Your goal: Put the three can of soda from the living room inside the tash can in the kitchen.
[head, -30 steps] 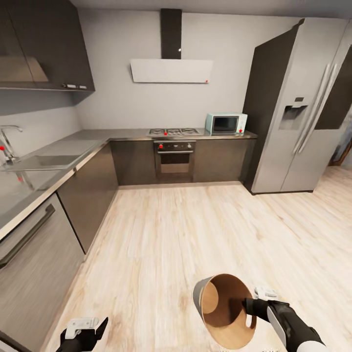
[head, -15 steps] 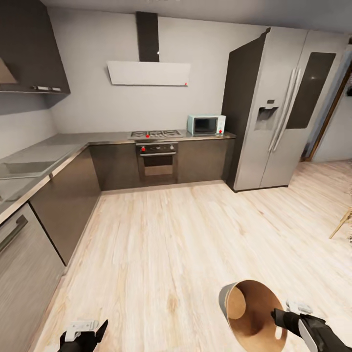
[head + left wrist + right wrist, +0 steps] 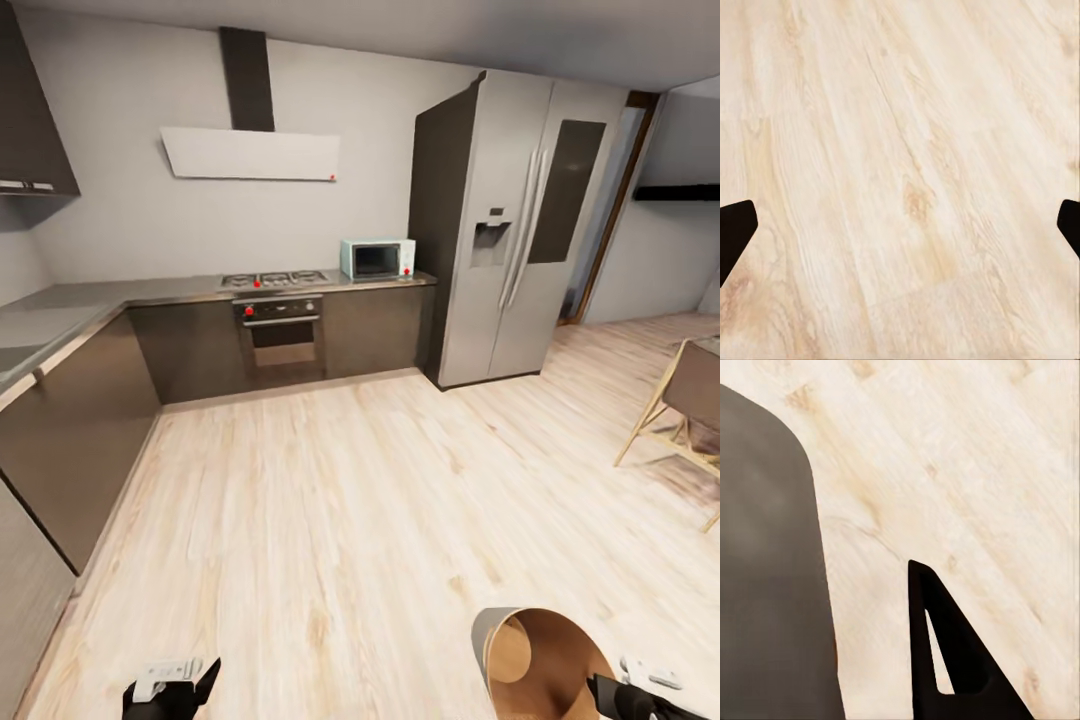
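While frame edge crops tash can (image 3: 545,665), right gripper (image 3: 625,692) clamps its rim; left gripper (image 3: 178,685) splayed, holding nothing, over floor (image 3: 330,520)

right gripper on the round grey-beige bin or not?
Cannot tell. In the head view the right gripper reaches the rim of the round grey-beige bin at the frame's edge, but the contact itself is cut off.

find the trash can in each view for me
Head view: trash can at the bottom right, tilted, opening toward the camera, right claw at its rim.
Left wrist view: not in it.
Right wrist view: dark curved wall beside the finger.
Shared landmark: pale wood floor.
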Controlling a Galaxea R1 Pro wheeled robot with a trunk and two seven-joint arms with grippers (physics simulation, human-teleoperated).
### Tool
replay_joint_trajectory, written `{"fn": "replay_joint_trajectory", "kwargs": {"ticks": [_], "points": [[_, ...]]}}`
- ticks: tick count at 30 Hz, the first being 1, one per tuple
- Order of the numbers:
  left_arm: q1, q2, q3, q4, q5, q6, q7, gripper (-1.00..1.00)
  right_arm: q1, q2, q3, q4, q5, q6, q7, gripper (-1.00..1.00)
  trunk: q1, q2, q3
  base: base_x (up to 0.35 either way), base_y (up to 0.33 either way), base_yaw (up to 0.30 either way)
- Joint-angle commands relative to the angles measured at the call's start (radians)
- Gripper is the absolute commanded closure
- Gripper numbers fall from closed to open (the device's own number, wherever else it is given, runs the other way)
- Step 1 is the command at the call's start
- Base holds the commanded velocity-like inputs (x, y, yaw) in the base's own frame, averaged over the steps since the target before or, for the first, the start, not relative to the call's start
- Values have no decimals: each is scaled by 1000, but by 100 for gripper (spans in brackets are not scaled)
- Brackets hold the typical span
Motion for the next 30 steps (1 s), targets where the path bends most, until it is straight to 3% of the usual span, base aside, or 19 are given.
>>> {"fn": "replay_joint_trajectory", "kwargs": {"ticks": [1, 7, 10, 30], "points": [[0, 0, -1, 0, 0, 0, 0, -100, 1, 0, -3, -2, -8, 0, 0, 100, 0, 0, 1, 0, -268, -231], [0, 1, -30, 4, -1, 0, 1, -100, 3, -1, -5, -2, -8, -2, 0, 100, 0, 0, 6, 0, -288, -230], [0, 0, -45, 22, -1, 0, 2, -100, 3, -1, -25, -2, -8, -3, 1, 100, 0, 0, 8, -25, -301, -229], [0, 0, -54, 38, 0, 0, 1, -100, 3, -1, -46, -2, -8, -2, 5, 100, 0, 0, 25, -128, -305, -228]]}}
